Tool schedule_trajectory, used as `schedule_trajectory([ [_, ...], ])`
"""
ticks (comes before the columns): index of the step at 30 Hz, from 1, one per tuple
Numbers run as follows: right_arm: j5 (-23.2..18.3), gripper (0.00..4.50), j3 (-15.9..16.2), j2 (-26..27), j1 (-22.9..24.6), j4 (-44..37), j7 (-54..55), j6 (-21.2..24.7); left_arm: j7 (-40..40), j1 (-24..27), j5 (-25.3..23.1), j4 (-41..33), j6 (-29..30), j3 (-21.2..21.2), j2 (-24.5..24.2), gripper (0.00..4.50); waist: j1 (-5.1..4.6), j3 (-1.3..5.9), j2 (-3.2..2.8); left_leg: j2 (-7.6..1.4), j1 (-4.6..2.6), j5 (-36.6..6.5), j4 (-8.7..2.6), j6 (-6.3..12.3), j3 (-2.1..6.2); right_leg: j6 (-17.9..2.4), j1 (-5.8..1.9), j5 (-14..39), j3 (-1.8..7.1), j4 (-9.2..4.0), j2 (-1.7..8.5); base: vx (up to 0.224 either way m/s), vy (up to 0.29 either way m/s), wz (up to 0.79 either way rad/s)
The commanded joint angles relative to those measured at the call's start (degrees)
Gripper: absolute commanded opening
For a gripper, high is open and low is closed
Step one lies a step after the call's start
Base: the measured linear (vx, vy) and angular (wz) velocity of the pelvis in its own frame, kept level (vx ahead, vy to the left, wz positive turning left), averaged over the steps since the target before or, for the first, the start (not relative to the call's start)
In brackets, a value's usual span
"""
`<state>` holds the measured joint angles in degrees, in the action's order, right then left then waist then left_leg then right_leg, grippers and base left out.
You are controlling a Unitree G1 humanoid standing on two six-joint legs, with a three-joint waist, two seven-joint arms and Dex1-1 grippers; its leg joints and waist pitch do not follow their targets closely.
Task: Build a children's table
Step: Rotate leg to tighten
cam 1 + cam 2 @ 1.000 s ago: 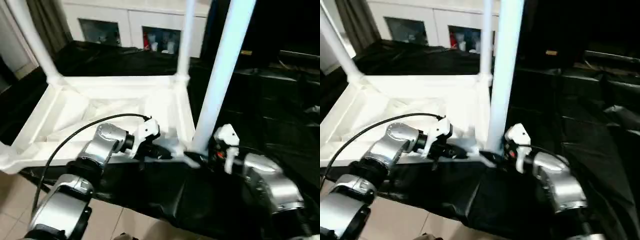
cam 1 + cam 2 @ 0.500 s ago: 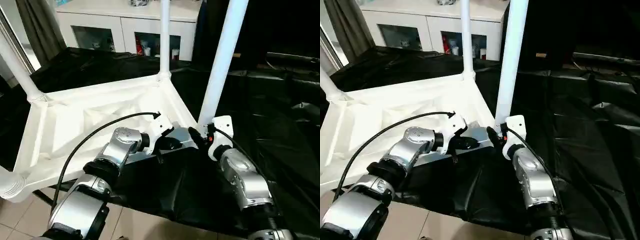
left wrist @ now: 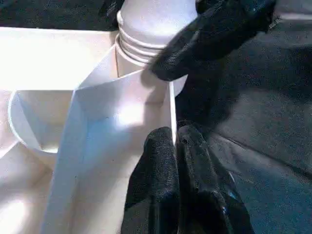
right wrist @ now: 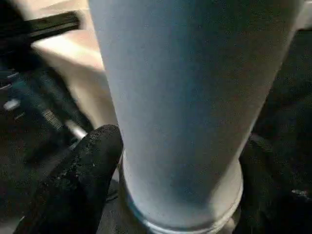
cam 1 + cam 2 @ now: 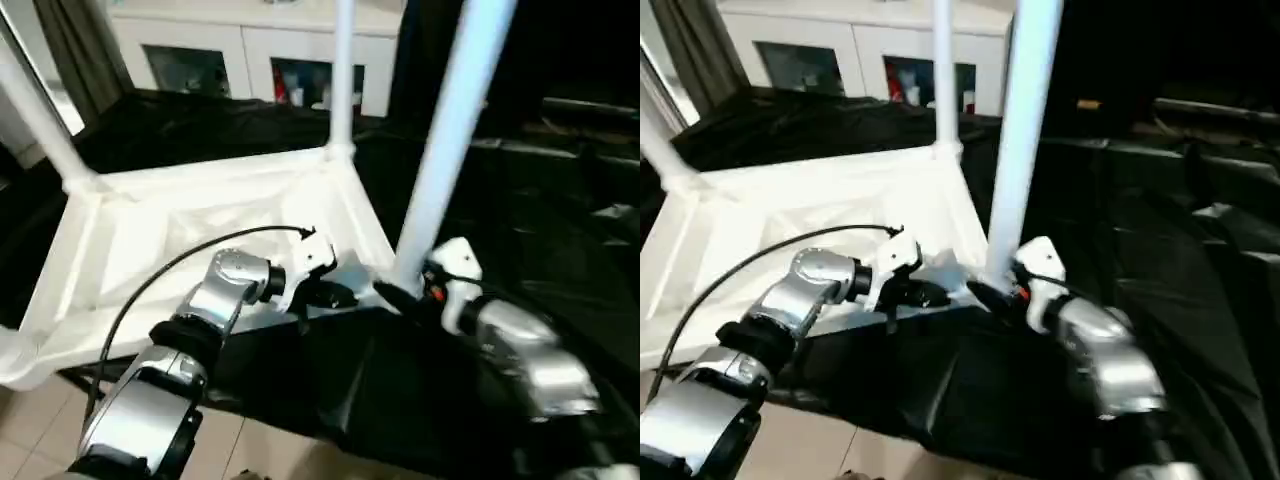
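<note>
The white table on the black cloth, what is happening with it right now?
A robot is putting together a children's table, which lies upside down on a black cloth. Four legs stand in corner sockets. The left tool is shut on the thin rim of the top, next to the near right corner. The right tool sits around the base of the near right leg, one finger on each side of it, where the leg enters its socket.

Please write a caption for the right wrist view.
Right hand straddles the base of a white table leg.
</note>
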<state>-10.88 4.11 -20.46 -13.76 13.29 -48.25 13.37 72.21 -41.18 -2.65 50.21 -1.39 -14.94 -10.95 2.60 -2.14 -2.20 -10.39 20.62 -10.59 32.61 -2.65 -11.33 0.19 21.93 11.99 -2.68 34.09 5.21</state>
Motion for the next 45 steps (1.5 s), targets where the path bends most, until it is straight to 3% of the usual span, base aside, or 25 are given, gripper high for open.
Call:
schedule_trajectory([
  [1,-2.0,3.5,1.5,-1.5,0.6,-2.3,-6.3,0.9,4.7,-0.2,-0.9,0.4,-0.8,-2.8,-0.5,0.0,0.38,3.42,0.84,-2.8,0.06,-5.0,-2.51,8.47,0.95,-17.1,-2.72,-7.4,1.99,-2.64,3.04,0.0,0.0,0.0],
  [4,-3.3,3.5,2.1,-4.8,0.9,-3.7,-10.9,1.6,8.8,-0.4,0.3,-0.3,0.4,-2.7,-1.7,0.0,0.96,3.69,0.66,-2.95,0.03,-2.8,-2.06,10.15,0.96,-18.2,-2.66,-10.6,1.79,-2.11,3.1,0.0,0.0,0.0],
  [6,-4.0,3.5,2.3,-5.9,0.7,-4.2,-13.2,1.4,10.4,-0.7,0.6,-0.2,0.8,-2.8,-2.0,0.0,1.21,3.47,0.82,-3.1,0.04,-3.7,-2.14,10.06,0.92,-18.3,-2.5,-8.6,1.7,-2.25,3.17,0.0,0.0,0.0],
  [9,-4.5,3.5,2.8,-6.4,0.1,-3.5,-14.9,1.5,9.7,-1.4,0.2,1.0,-0.3,-2.5,-2.0,0.0,1.39,3.21,0.76,-3.24,-0.14,-7.1,-2.45,8.22,0.92,-17.9,-2.36,-2.2,1.7,-2.75,3.27,0.0,0.0,0.0],
  [10,-4.4,3.35,2.9,-6.4,0.1,-3.4,-15.0,1.5,9.7,-1.4,0.2,1.1,-0.5,-2.5,-2.0,0.0,1.47,3.0,0.77,-3.33,-0.23,-9.2,-2.71,6.7,0.92,-17.5,-2.29,1.3,1.8,-3.08,3.37,0.0,0.0,0.0],
  [14,-3.9,3.06,3.2,-5.2,-0.1,-2.7,-14.2,1.1,8.3,-1.4,0.2,1.3,-0.9,-2.1,-2.0,0.0,1.46,2.91,0.85,-3.25,-0.32,-10.8,-2.88,4.93,0.93,-16.6,-2.22,4.0,1.93,-3.36,3.4,0.0,0.0,0.0],
  [15,-4.2,2.95,3.3,-5.1,0.0,-3.0,-14.3,1.4,8.2,-1.3,0.4,1.2,-0.8,-2.0,-1.9,0.0,1.36,2.88,2.03,-3.21,-0.2,-10.6,-2.87,5.12,0.81,-16.3,-2.31,4.2,1.94,-3.42,3.34,0.0,0.0,0.0],
  [16,-4.4,2.88,3.5,-5.1,0.1,-3.2,-14.4,1.6,8.1,-1.2,0.5,1.0,-0.7,-1.9,-1.9,0.0,1.59,2.85,1.41,-3.19,-0.13,-10.3,-2.91,4.98,0.94,-16.0,-2.29,5.3,1.99,-3.33,3.55,0.0,0.0,0.0],
  [23,-3.0,2.65,3.3,-2.9,0.9,-1.8,-10.2,1.7,4.0,-1.3,0.2,1.6,-0.9,-0.9,-0.8,0.0,1.6,2.94,1.35,-3.11,-0.06,-8.5,-2.68,5.62,0.88,-16.0,-2.21,2.8,2.0,-3.14,3.46,0.0,0.0,0.0],
  [25,-1.3,2.64,2.6,-1.1,0.6,0.2,-5.1,2.1,0.4,-1.7,0.0,2.6,-0.9,-0.1,0.1,0.0,1.32,2.68,1.24,-3.04,-0.18,-10.9,-2.95,4.44,0.98,-15.4,-2.04,6.6,2.0,-3.61,3.51,0.0,0.0,0.0],
  [28,1.5,2.64,0.0,4.7,0.4,3.9,8.6,3.8,-8.8,-2.1,-0.8,4.2,-0.3,0.9,3.7,0.0,0.47,2.33,0.82,-2.89,-0.82,-16.1,-3.49,1.12,1.23,-13.8,-1.53,15.4,2.08,-4.63,3.54,0.0,0.0,0.0],
  [30,2.0,2.64,-1.4,7.3,0.3,4.7,14.1,4.6,-11.7,-2.0,-1.3,4.4,0.1,0.8,5.2,0.0,-0.07,2.25,0.84,-2.92,-0.63,-17.3,-3.9,-0.14,1.51,-12.3,-1.56,17.8,2.16,-4.84,3.46,0.0,0.0,0.0],
  [31,2.0,2.64,-2.3,9.2,0.0,5.2,17.5,5.2,-13.4,-1.8,-1.6,4.4,0.6,0.6,6.4,0.0,-0.31,2.24,0.57,-2.87,-0.77,-18.4,-3.97,-0.37,1.58,-11.7,-1.39,18.7,2.23,-4.99,3.42,0.0,0.0,0.0],
  [33,1.8,2.64,-3.3,12.0,-0.6,6.0,21.6,6.1,-15.0,-1.3,-1.7,4.1,1.2,0.2,8.4,0.0,-0.89,2.29,0.92,-2.86,-0.68,-18.8,-4.08,-0.35,1.63,-11.4,-1.48,18.0,2.25,-5.11,3.3,0.0,0.0,0.0],
  [36,2.1,2.64,-2.6,15.7,-1.6,6.4,25.0,6.5,-14.6,0.1,-1.5,2.4,2.1,-1.1,11.5,0.0,-1.18,2.17,0.82,-2.7,-0.55,-19.6,-4.17,0.12,1.69,-10.3,-1.24,20.5,2.42,-5.5,3.4,0.0,0.0,0.0],
  [40,4.1,2.64,0.6,15.7,-2.1,5.8,22.7,4.5,-14.1,0.4,-1.7,1.7,2.6,-1.6,11.8,0.0,-1.2,2.05,0.97,-2.68,-0.73,-21.1,-4.27,0.17,1.72,-9.5,-1.11,21.9,2.51,-5.75,3.42,0.0,0.0,0.0],
  [41,4.4,2.64,0.9,15.5,-2.3,5.8,22.2,4.1,-14.2,0.3,-1.8,2.0,2.4,-1.6,11.6,0.0,-1.25,2.07,1.34,-2.71,-0.69,-21.1,-4.34,0.23,1.76,-9.2,-1.16,22.2,2.52,-5.8,3.43,0.0,0.0,0.0],
  [42,2.5,2.64,0.4,14.9,-2.2,5.0,19.7,3.4,-13.7,0.4,-2.4,2.2,2.2,-1.7,10.6,0.0,-1.12,2.12,1.36,-2.72,-0.76,-20.8,-4.29,0.42,1.73,-9.3,-1.11,21.9,2.59,-5.78,3.51,0.0,0.0,0.0],
  [45,1.0,3.34,0.3,13.1,-2.2,3.9,15.9,3.5,-12.1,0.7,-2.6,1.6,2.4,-1.8,8.7,0.0,-0.98,2.15,1.41,-2.76,-0.69,-19.9,-4.22,1.13,1.64,-9.6,-1.19,20.9,2.65,-5.72,3.52,0.0,0.0,0.0],
])
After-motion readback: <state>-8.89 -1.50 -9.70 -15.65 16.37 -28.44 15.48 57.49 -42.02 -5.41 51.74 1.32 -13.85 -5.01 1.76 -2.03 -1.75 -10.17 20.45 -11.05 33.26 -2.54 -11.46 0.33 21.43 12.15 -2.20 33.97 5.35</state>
